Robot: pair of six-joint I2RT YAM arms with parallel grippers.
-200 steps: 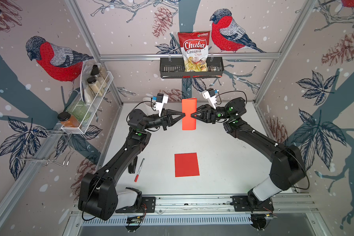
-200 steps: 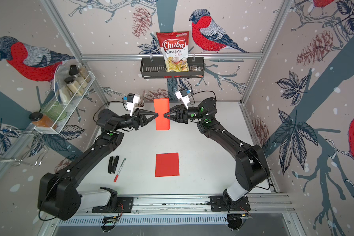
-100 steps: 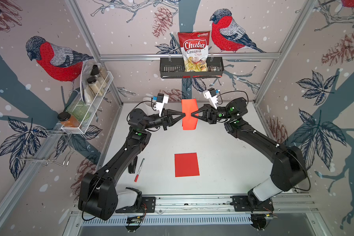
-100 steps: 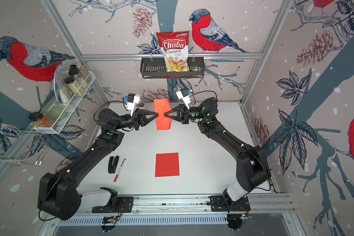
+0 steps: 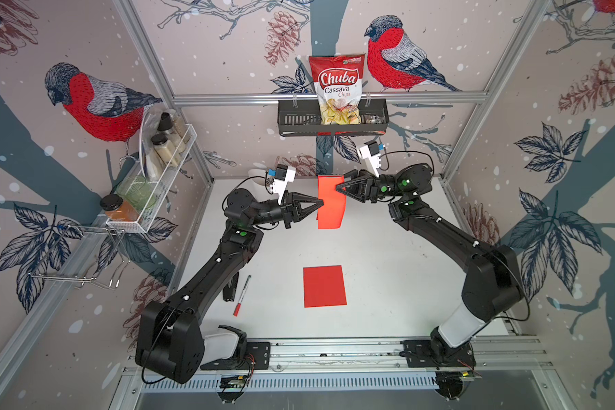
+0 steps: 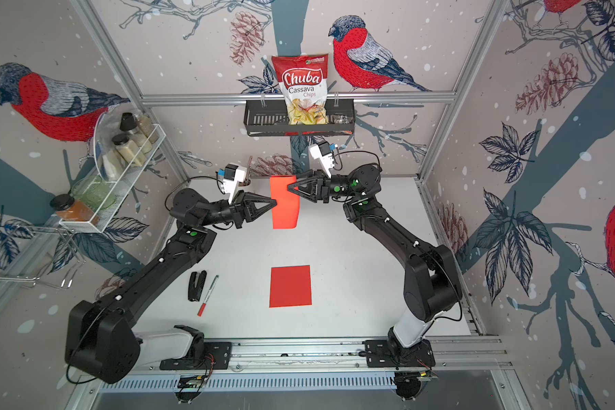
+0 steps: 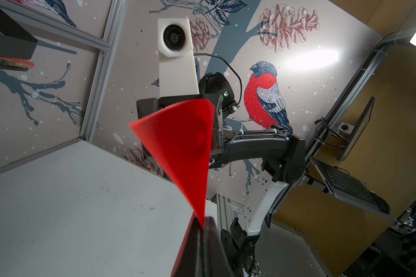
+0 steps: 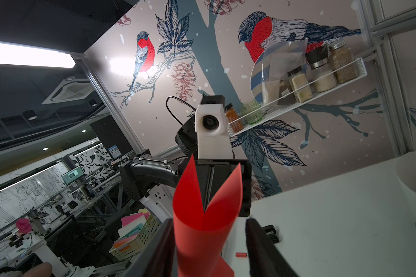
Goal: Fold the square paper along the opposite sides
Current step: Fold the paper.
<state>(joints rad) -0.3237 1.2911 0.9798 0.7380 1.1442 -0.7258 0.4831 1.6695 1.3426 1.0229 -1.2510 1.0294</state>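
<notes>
"Left wrist view settles the grip: the left gripper is closed tight on the red paper, right where its two flaps come together, and the sheet fans away from the pinch in a soft curve."

"And the right gripper?"

"Jaws apart, one on each side of the paper's rounded bend, not squeezing it. In both top views the sheet hangs in the air between the two arms, over the far end of the table, well apart from the spare sheet lying flat near the front."

"How will it handle?"

"Very light, I'd say, and floppy. Held at one spot, it bows and could swing or slide out of a loose pinch. It also creases for good, so a crooked squeeze would spoil the fold."

"Where to take it, then?"

"Keep the paired edges pinched, and close squarely on the middle of the bend."
</notes>
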